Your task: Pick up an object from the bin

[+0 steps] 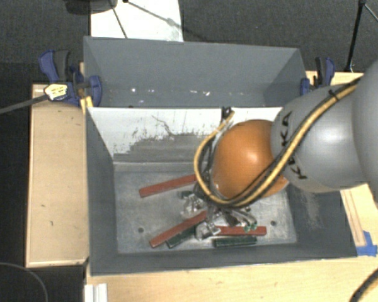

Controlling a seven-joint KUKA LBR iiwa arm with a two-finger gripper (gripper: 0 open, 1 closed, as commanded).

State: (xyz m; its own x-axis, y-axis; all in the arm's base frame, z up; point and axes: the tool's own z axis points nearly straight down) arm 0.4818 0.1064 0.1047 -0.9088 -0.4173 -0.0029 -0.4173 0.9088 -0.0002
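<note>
Camera view: KUKA-lettered arm (327, 140) low over red-brown and dark sticks (176, 233); grip cannot be told.

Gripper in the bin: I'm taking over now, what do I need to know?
Gripper: down at the bin floor, among a small heap of red-brown and dark green sticks. Whether it holds one cannot be seen.
One red-brown stick lies apart, to the heap's left.
Done: nothing lifted out yet.
Left: grip one stick, lift it out.

Black letters reading "KUKA", partly crossed by a cable, stand on the grey arm (340, 143).
</note>
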